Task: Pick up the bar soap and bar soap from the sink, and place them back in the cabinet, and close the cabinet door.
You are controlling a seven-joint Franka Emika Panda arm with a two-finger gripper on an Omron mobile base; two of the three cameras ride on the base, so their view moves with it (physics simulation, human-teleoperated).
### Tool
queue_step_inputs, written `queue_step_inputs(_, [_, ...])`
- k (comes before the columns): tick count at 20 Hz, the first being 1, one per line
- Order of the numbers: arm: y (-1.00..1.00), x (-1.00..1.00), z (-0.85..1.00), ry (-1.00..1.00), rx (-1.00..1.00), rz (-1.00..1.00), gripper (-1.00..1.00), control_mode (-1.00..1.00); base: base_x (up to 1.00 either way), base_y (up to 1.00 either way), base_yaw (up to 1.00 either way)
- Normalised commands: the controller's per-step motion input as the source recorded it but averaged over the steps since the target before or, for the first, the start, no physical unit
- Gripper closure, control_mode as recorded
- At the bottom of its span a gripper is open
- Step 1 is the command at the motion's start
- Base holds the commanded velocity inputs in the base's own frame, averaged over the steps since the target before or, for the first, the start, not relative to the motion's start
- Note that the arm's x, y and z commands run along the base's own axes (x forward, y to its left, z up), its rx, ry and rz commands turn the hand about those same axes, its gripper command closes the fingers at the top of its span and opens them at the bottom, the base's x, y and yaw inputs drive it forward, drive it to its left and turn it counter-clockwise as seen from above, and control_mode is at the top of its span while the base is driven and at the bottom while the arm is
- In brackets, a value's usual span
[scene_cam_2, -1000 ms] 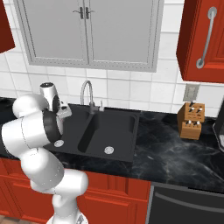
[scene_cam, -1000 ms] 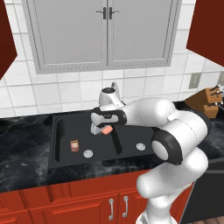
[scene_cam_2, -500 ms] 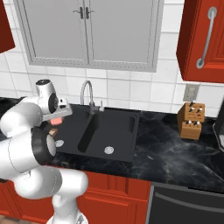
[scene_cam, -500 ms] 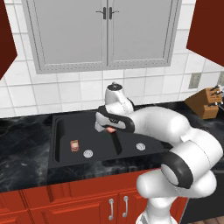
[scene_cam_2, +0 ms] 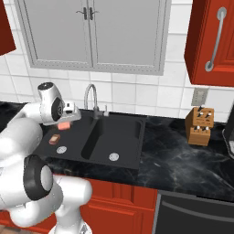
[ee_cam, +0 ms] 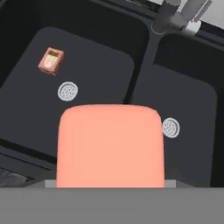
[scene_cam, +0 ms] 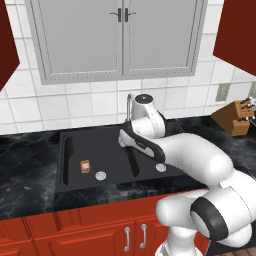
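The kitchen has white wall tiles and a dark, shiny counter (scene_cam_2: 183, 151) with red drawers under it. A pale grey cabinet (scene_cam: 117, 37) with two doors hangs on the wall above the sink. A bright red cabinet door (scene_cam_2: 212, 41) with a long silver handle hangs at the upper right in the right base view.

The black sink (scene_cam: 107, 157) has two bowls, and each bowl has a round silver drain. A tall bent faucet (scene_cam_2: 91, 98) stands behind it. A wooden knife block (scene_cam_2: 200, 125) sits on the counter, well off to the right of the sink.

The big white arm reaches over the sink. Its gripper (scene_cam_2: 68, 119) is up above the left bowl, and it holds the pink bar soap (ee_cam: 111, 146) tight. In the hand view the pink soap is very close and big, with the sink far below it.

The small brown bar soap (scene_cam: 85, 166) lies flat on the floor of the left bowl, just beside the drain (scene_cam: 100, 175).

I think the robot is on the first carry: one soap is lifted out and one is left. Next it needs to take the pink soap to the red cabinet and set it on the shelf. It must keep a firm hold and stay clear of the faucet. Then it can come back for the brown one.
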Motion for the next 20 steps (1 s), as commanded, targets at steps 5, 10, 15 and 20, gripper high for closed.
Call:
queue_step_inputs(5, [-0.53,-0.23,0.40,-0.04,0.04,-0.06,1.00,-1.00,0.00,0.00,0.00])
queue_step_inputs(10, [-0.47,-0.22,0.37,-0.04,0.03,-0.05,1.00,-1.00,0.00,0.00,0.00])
queue_step_inputs(15, [-0.39,-0.20,0.34,-0.03,0.02,-0.06,1.00,-1.00,0.00,0.00,0.00])
queue_step_inputs(20, [-0.33,-0.20,0.40,-0.01,0.03,-0.08,1.00,-1.00,0.00,0.00,0.00])
